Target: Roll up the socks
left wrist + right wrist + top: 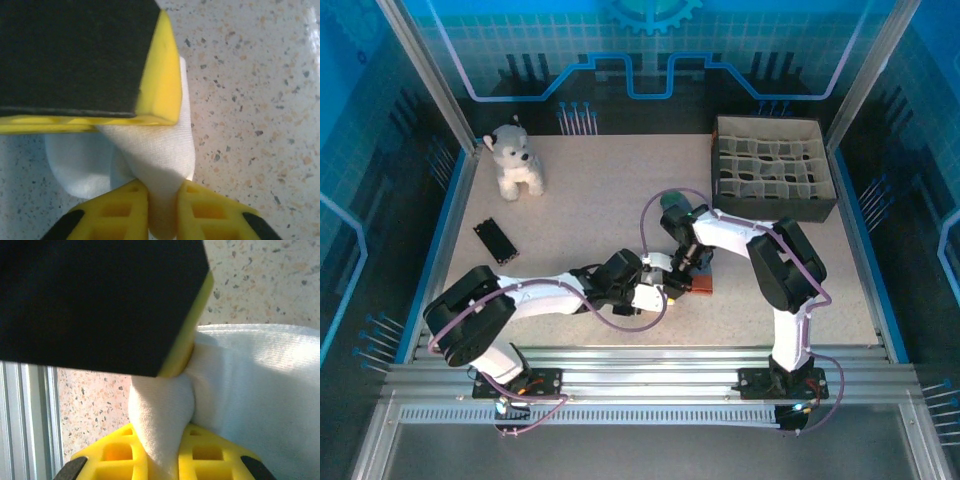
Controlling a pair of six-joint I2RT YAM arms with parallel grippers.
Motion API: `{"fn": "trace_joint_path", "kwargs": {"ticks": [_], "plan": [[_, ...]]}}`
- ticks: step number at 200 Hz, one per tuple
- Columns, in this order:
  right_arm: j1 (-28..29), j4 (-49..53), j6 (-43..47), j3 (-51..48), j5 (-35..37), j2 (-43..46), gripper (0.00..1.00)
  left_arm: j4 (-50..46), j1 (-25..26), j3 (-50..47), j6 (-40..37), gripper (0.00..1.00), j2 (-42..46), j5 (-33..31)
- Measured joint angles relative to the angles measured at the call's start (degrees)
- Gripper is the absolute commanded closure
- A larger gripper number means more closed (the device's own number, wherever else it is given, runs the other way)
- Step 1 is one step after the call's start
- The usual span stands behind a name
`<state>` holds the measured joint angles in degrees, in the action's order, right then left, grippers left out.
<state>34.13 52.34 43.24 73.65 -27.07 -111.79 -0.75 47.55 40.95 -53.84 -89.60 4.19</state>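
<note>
Speckled surface [590, 210] under blue light, and low-centre in the overhead view the white sock [160, 145] is strung between both arms. Left fingers [134, 200] pinch one fold tight; right fingers [122, 445] are clamped on a bunched end. Soft, light, floppy knit, likely to sag and slip, so grip thick doubled folds, not a single layer.
</note>
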Motion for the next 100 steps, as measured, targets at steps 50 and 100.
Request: {"fn": "trace_joint_path", "kwargs": {"ticks": [50,100], "plan": [[-2.2,-0.3,-2.1,-0.3,-2.5,0.3,0.65,-6.8,0.0,5.1,2.0,1.00,-2.3,0.6],[-6.3,-5.3,-6.7,-2.4,-6.3,6.3,0.52,-13.6,0.1,10.8,7.2,1.00,-5.4,1.2]]}}
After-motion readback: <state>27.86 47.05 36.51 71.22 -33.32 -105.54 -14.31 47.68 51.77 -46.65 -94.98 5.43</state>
